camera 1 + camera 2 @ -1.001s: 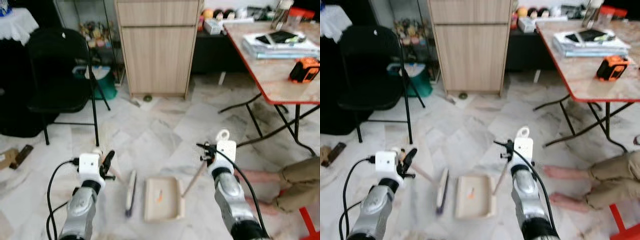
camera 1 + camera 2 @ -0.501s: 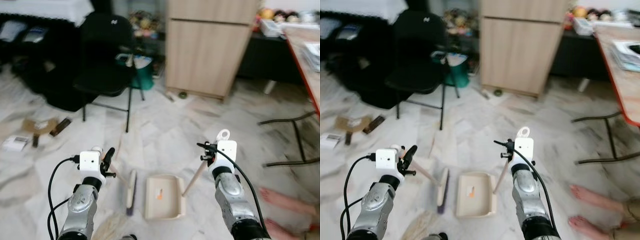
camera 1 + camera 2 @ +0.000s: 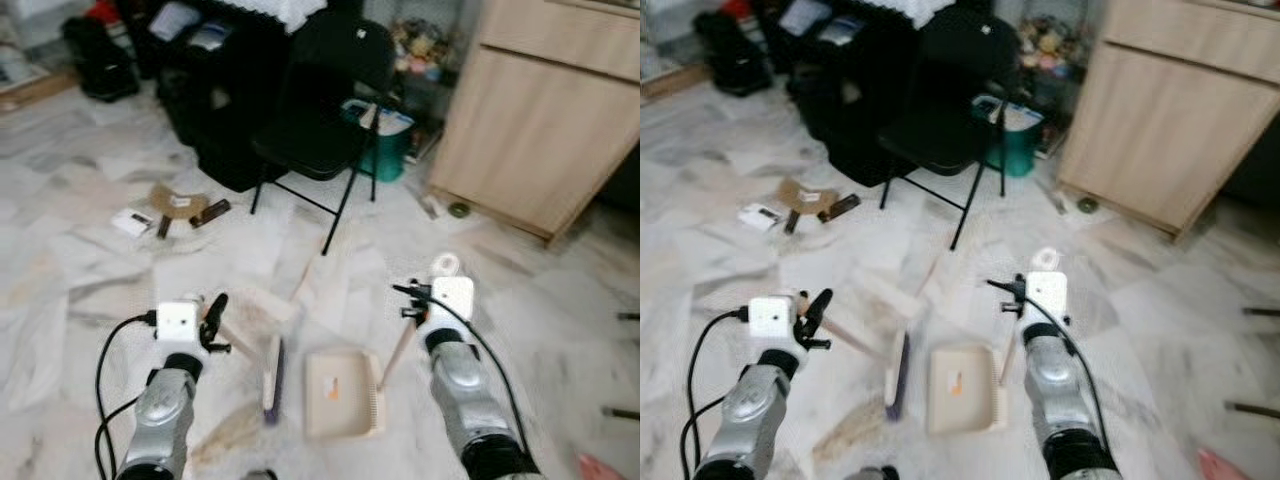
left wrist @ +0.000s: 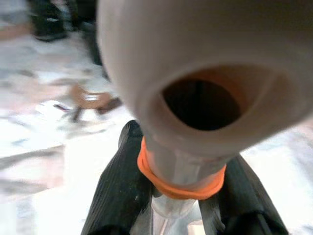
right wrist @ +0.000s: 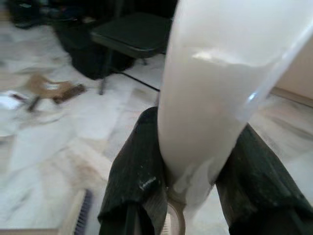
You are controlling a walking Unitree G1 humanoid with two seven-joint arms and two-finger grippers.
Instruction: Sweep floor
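Item 1: scraps of cardboard (image 3: 178,203) and a small white packet (image 3: 131,222) lie on the marble floor (image 3: 90,290) at about 10 o'clock from the centre of the head view.

Item 2: left gripper (image 3: 213,318), at 8 o'clock. We see its black fingers (image 4: 117,196) clamped around the pale brush handle (image 3: 235,343), just below an orange band (image 4: 181,188) near the handle's hollow end.

Item 3: brush head (image 3: 272,378), dark bristles down on the floor, just left of the dustpan and close beside it.

Item 4: black folding chair (image 3: 325,120), at 12 o'clock, with a teal bin (image 3: 385,150) behind it; the bin holds what look like papers, too blurred for us to tell more.

Item 5: dustpan (image 3: 343,393), cream, flat on the floor at 6 o'clock between the two arms. Inside it we note one small orange scrap (image 3: 335,391).

Item 6: right gripper (image 3: 412,305), at 5 o'clock. Its fingers (image 5: 139,181) grip the dustpan's white upright handle (image 3: 395,355) from both sides.

Item 7: light wooden cabinet (image 3: 545,110), at 2 o'clock, doors shut; a small round dark object (image 3: 458,210) lies on the floor at its foot.
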